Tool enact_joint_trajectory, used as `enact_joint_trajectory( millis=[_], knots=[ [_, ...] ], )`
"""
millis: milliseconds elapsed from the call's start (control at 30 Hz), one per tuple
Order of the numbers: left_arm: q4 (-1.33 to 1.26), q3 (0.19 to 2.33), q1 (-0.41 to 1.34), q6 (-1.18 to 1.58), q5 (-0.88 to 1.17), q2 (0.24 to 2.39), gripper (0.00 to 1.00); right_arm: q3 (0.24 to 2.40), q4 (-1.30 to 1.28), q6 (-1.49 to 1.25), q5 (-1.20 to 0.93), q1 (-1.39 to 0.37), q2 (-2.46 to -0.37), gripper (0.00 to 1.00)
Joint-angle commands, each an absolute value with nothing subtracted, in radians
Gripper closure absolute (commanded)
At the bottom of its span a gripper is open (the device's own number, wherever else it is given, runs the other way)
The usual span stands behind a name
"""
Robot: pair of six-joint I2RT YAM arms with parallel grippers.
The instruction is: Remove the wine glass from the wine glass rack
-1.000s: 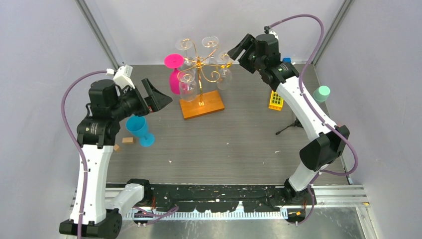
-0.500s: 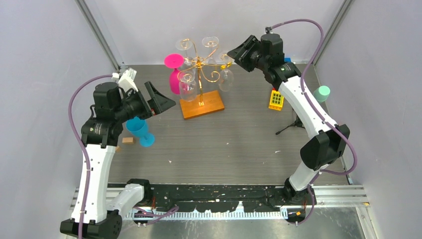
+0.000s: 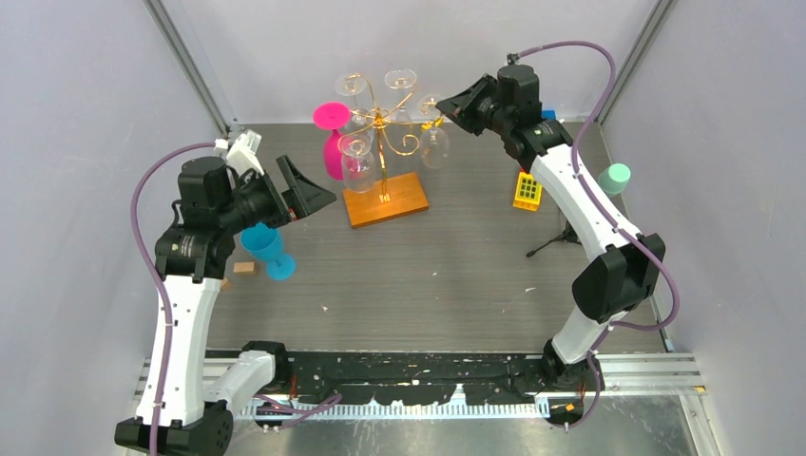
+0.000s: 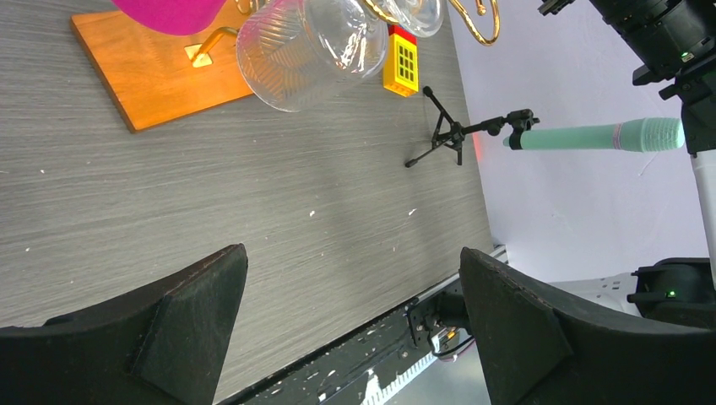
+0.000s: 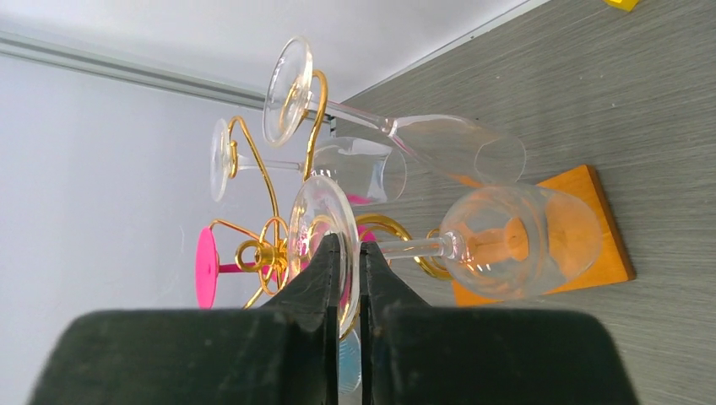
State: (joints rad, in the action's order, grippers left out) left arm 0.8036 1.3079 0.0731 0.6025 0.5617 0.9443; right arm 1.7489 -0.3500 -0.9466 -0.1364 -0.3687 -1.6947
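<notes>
The rack (image 3: 385, 198) stands at the far middle of the table (image 3: 428, 285), with clear glasses hanging bowl-down from its gold arms. The right gripper (image 5: 349, 246) is pinched almost closed on the round foot of the wine glass (image 5: 519, 240) on the rack's right side, whose stem sits in a gold curl. The left gripper (image 4: 355, 321) hangs left of the rack, fingers spread wide, holding nothing. A pink glass (image 3: 333, 133) is at the rack's left side.
</notes>
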Motion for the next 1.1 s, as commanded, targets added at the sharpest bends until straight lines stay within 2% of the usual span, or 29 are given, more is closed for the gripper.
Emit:
enact_joint_trajectory(
  millis=[0,300,500,667,800,1000,1067],
  knots=[
    [0.760,1.359,0.069,0.612,0.588,0.920,0.00,1.728,-0.283,-0.961,-0.090,-0.367,-1.651,0.97],
    [0.771,1.364,0.069,0.607,0.584,0.908,0.00,1.689,-0.239,-0.998,-0.078,-0.365,-1.619,0.99],
    [0.772,1.362,0.069,0.608,0.581,0.906,0.00,1.692,-0.291,-0.987,-0.045,-0.365,-1.613,0.71],
    [0.774,1.361,0.070,0.606,0.580,0.905,0.00,1.691,-0.311,-0.976,-0.021,-0.365,-1.607,0.66],
    [0.775,1.358,0.069,0.607,0.579,0.905,0.00,1.705,-0.321,-0.964,-0.010,-0.365,-1.611,0.71],
    [0.775,1.355,0.069,0.606,0.578,0.905,0.00,1.721,-0.326,-0.957,-0.010,-0.365,-1.617,0.96],
    [0.777,1.355,0.069,0.606,0.577,0.905,0.00,1.721,-0.321,-0.961,-0.011,-0.365,-1.612,0.99]
  ],
)
